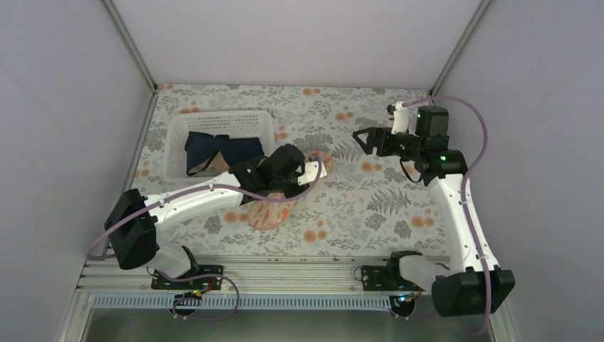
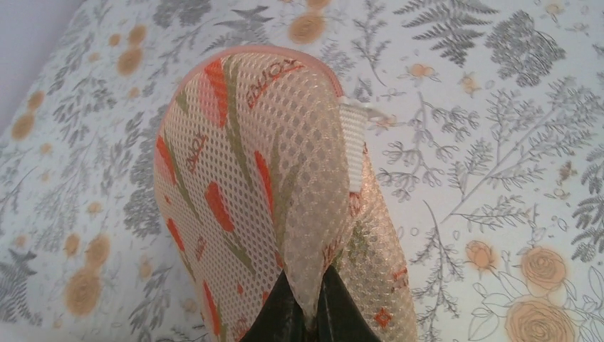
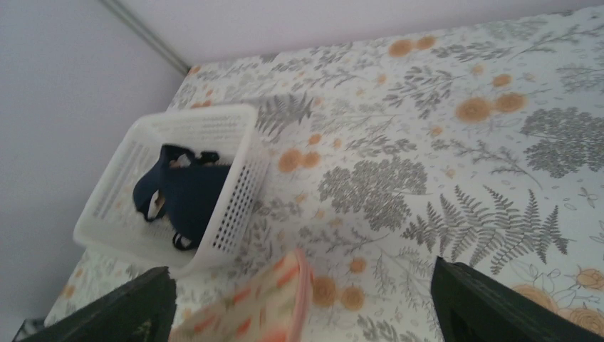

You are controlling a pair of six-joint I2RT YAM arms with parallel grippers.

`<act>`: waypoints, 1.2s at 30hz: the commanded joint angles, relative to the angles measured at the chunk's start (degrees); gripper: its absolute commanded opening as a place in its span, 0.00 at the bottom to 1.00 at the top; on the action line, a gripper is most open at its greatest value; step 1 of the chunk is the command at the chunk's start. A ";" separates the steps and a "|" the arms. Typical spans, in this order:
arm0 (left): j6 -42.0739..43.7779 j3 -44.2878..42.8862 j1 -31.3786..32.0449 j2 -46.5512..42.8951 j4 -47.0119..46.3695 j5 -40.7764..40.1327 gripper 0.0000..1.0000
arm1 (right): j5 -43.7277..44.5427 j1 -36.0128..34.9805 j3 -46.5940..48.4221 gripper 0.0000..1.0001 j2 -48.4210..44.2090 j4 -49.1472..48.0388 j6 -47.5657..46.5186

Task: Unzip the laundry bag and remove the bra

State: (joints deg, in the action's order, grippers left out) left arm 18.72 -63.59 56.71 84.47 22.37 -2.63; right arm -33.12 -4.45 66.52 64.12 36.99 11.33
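Note:
The laundry bag (image 1: 269,211) is held up over the flowered tablecloth in front of the basket, a peach mesh pouch with red-orange leaf print and a pink edge. My left gripper (image 2: 313,315) is shut on a fold of its mesh, pinched up between the two dark fingers; its wrist (image 1: 285,169) covers the bag's middle. A white tab (image 2: 352,142) hangs at the bag's right edge. My right gripper (image 1: 360,140) hovers open to the right of the bag's far end, nothing between its fingers; the bag's tip (image 3: 274,303) shows blurred below it. The bra is hidden.
A white slotted basket (image 1: 178,135) stands at the back left with a navy-blue cloth (image 1: 221,151) in it, also seen in the right wrist view as basket (image 3: 235,206) and cloth (image 3: 189,196). Grey walls close in the table on three sides.

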 commanded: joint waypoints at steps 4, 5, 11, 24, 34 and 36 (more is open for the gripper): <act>-5.89 -6.62 -4.28 -3.07 4.10 4.82 0.02 | -5.73 -5.57 6.95 0.76 -3.93 6.93 -11.57; -7.01 -6.51 -4.85 -3.45 4.36 5.30 0.02 | -3.47 -5.89 6.78 0.73 -4.25 6.10 -12.12; -11.05 -6.90 -7.24 -4.85 4.93 8.14 0.02 | 0.10 -12.02 2.72 0.69 -4.75 4.54 -19.89; -10.59 -5.85 -7.81 -5.75 4.44 9.89 0.02 | 10.94 -23.02 -9.28 0.59 -3.19 -4.86 -26.23; -10.55 -5.49 -7.89 -5.93 4.26 10.45 0.02 | 12.40 -25.20 -8.14 0.47 -0.48 -6.32 -27.38; -10.55 -5.54 -7.88 -5.89 4.27 10.59 0.02 | 13.18 -25.56 -8.08 0.42 -0.19 -6.32 -27.21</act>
State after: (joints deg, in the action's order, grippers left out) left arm 8.51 -68.71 49.23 80.25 28.01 6.94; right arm -21.30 -28.88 57.47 63.37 32.60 -15.00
